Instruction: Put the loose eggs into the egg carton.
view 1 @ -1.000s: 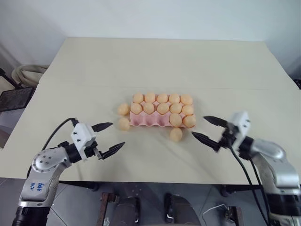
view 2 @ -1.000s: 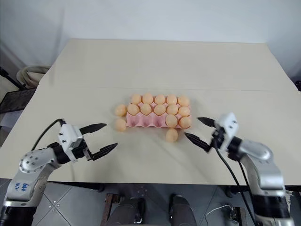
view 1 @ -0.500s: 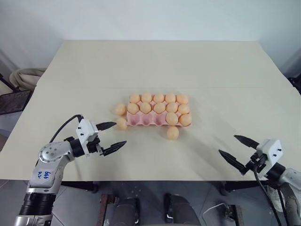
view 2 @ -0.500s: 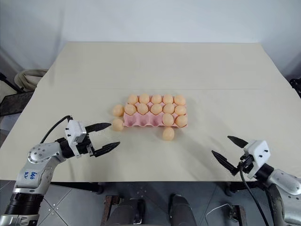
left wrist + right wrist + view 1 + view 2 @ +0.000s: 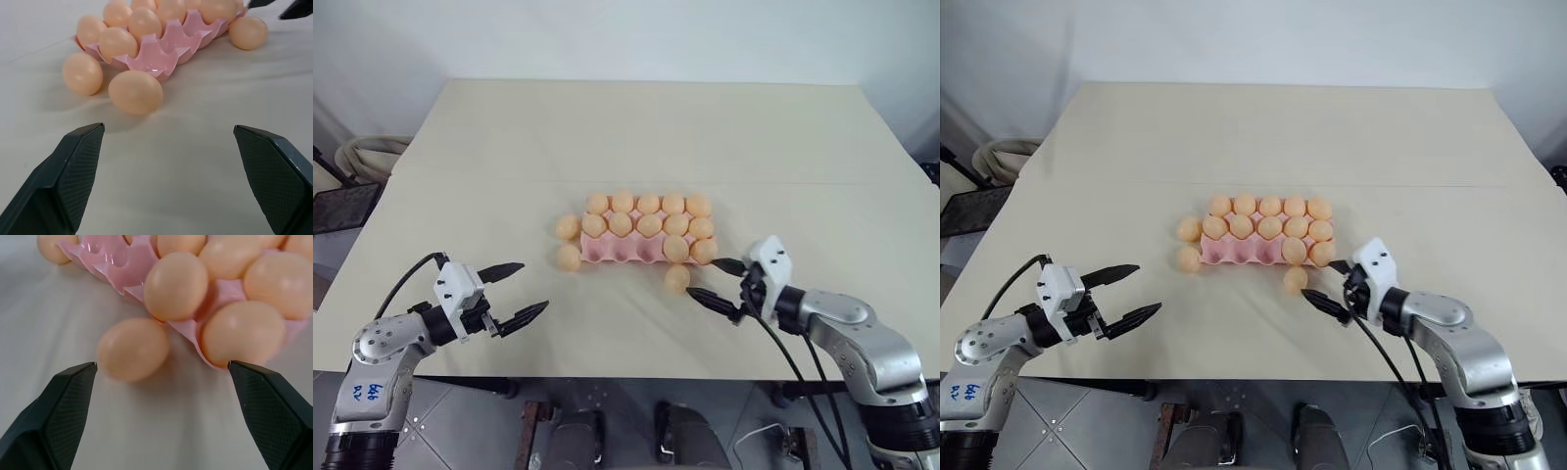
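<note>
The pink egg carton [image 5: 615, 252] lies mid-table, its two back rows full and two eggs in the front row at the right. Three loose eggs rest on the table. Two lie beside the carton's left end [image 5: 568, 226] [image 5: 570, 257], and one lies just in front of its right part [image 5: 677, 278]. My right gripper [image 5: 703, 279] is open, its fingertips just right of that front egg [image 5: 133, 348], apart from it. My left gripper [image 5: 530, 287] is open and empty, well short of the left eggs [image 5: 135, 92], pointing at them.
The cream table [image 5: 636, 137] stretches far behind the carton, and its front edge runs just below both grippers. Off the table's left side sit a coiled hose [image 5: 367, 149] and a dark object [image 5: 340, 203].
My right gripper swung out to the near right, then came back left and now sits closer to the egg in front of the carton. The left gripper drifted a little leftward. Both stayed open.
</note>
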Robot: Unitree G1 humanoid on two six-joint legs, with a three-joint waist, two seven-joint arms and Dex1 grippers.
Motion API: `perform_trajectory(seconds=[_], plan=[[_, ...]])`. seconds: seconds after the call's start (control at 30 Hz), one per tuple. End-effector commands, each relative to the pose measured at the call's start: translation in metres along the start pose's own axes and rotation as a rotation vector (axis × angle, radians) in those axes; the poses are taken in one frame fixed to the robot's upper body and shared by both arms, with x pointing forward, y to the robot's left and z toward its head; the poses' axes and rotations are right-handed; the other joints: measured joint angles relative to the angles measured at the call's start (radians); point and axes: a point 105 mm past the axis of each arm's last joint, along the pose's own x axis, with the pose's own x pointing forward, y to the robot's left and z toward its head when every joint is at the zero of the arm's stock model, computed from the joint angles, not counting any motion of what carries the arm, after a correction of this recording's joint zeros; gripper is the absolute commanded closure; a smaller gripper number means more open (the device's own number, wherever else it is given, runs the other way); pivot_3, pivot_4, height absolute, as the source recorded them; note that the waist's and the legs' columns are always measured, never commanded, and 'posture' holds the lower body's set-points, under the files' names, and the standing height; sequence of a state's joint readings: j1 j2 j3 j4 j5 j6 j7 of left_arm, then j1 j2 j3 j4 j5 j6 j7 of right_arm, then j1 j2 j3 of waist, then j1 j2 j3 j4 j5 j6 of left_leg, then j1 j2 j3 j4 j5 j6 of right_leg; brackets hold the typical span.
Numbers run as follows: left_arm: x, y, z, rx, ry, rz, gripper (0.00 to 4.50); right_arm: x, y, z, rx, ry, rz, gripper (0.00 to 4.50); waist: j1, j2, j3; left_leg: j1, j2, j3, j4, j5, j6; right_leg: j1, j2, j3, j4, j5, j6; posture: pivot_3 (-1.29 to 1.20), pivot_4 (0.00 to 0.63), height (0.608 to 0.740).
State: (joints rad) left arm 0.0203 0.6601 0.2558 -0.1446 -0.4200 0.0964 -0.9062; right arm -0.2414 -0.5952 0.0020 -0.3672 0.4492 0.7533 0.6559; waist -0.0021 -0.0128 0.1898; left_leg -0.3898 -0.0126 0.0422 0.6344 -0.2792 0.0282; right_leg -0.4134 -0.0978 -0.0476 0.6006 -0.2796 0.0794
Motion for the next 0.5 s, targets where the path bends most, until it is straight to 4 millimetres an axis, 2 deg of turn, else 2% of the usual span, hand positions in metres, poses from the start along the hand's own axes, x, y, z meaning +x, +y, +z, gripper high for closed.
perform_trajectory(seconds=[0.03, 0.17, 0.3, 0.5], plan=[[-0.001, -0.005, 0.011, 0.033, -0.029, 0.005, 0.00, 0.013, 0.016, -0.008, 0.041, 0.069, 0.029, 0.02, -0.002, -0.001, -0.001, 0.000, 0.000, 0.000, -0.001, 0.000, 0.000, 0.000, 0.000, 0.000, 0.000, 0.000, 0.000, 0.00, 0.150, 0.740], [-0.002, -0.007, 0.013, 0.030, -0.028, 0.008, 0.00, 0.023, 0.026, -0.009, 0.067, 0.112, 0.025, 0.02, -0.006, 0.000, 0.000, 0.000, 0.000, 0.000, -0.002, 0.001, 0.001, -0.001, 0.000, -0.001, 0.000, 0.000, 0.000, 0.00, 0.150, 0.740], [-0.005, -0.008, 0.015, 0.028, -0.025, 0.017, 0.00, 0.022, 0.032, -0.009, 0.084, 0.129, 0.031, 0.02, -0.004, 0.000, 0.000, 0.000, 0.000, 0.000, -0.002, 0.000, 0.000, -0.001, 0.000, -0.001, 0.001, 0.000, 0.000, 0.00, 0.150, 0.740], [-0.003, -0.010, 0.015, 0.021, -0.026, 0.015, 0.00, 0.035, 0.029, -0.008, 0.080, 0.113, -0.018, 0.02, -0.009, 0.000, 0.000, 0.000, 0.000, 0.000, -0.002, 0.000, 0.000, -0.001, 0.000, -0.001, 0.000, 0.000, 0.000, 0.00, 0.150, 0.740]])
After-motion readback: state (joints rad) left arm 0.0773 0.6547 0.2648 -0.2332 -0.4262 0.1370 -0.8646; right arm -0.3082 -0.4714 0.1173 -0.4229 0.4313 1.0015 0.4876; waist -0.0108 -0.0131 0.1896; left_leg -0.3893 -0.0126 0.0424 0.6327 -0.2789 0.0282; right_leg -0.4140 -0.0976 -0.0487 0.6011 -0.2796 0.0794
